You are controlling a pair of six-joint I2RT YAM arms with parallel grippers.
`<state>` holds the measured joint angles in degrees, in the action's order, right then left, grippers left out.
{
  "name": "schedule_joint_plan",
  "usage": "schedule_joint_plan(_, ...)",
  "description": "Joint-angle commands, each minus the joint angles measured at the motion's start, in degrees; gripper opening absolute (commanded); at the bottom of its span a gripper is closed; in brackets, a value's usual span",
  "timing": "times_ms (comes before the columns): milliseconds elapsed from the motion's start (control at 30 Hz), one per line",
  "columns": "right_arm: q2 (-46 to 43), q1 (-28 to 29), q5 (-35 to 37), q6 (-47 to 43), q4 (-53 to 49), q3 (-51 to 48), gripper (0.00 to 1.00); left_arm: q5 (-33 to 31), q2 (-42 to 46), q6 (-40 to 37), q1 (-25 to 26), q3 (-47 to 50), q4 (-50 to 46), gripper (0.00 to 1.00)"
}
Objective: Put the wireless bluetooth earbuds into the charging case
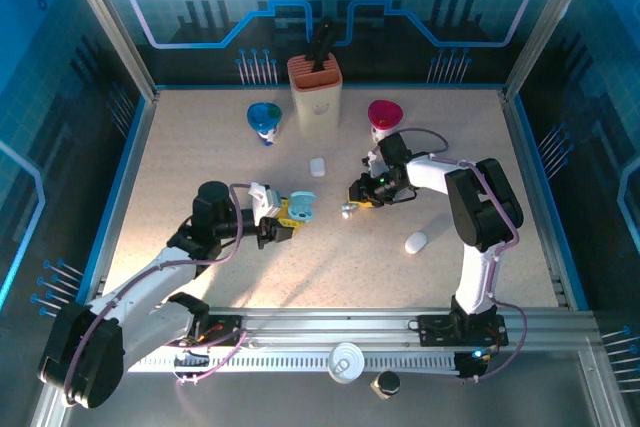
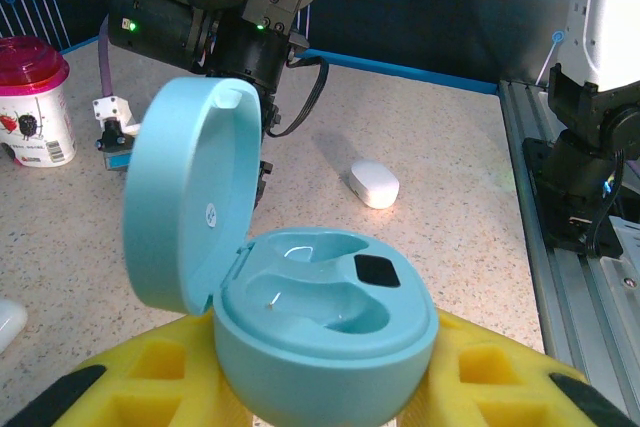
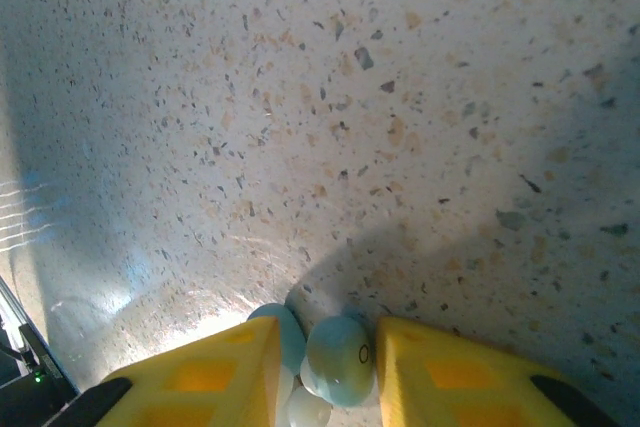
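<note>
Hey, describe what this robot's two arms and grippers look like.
The left arm and right arm have white links, black joints and a lilac cable looping alongside. The left gripper and right gripper have chunky yellow fingers with black patches.

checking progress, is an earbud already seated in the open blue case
No, the open blue case has both moulded wells empty in the left wrist view.

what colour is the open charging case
Pale turquoise blue; the open round plastic charging case shows best in the left wrist view.
</note>
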<state>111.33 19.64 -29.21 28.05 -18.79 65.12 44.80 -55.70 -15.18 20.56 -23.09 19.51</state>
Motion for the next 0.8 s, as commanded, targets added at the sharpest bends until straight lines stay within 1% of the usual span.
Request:
schedule_joint_plan(0,-0.1,1.1,-1.5,-0.7,-1.1,-0.1,0.28,1.7,0.2,-1.4,-0.6,-0.9,0.1,0.33)
schedule_joint_plan(133,0.4,1.4,0.9,-1.6,-3.3,0.7,0.23,1.7,0.1,-1.5,-0.6,-1.0,0.0,0.33)
schedule_joint_plan(300,-1.8,2.4,8.4,-3.6,-8.1,2.4,0.18,1.7,0.1,-1.7,-0.6,-0.9,-0.1,0.33)
schedule_joint_plan(533,-7.4,4.9,20.9,-3.6,-13.8,4.5,0.16,1.5,-0.3,-2.4,-0.6,-0.7,-0.1,0.33)
schedule_joint_plan(667,-9.4,6.4,30.7,-0.7,-18.1,5.7,0.18,1.8,-0.6,-2.9,-0.7,-1.2,-0.4,0.33)
schedule_joint_plan(767,-10.0,7.7,37.4,3.3,-20.3,6.1,0.18,2.0,-1.0,-3.2,-0.8,-1.5,-0.4,0.33)
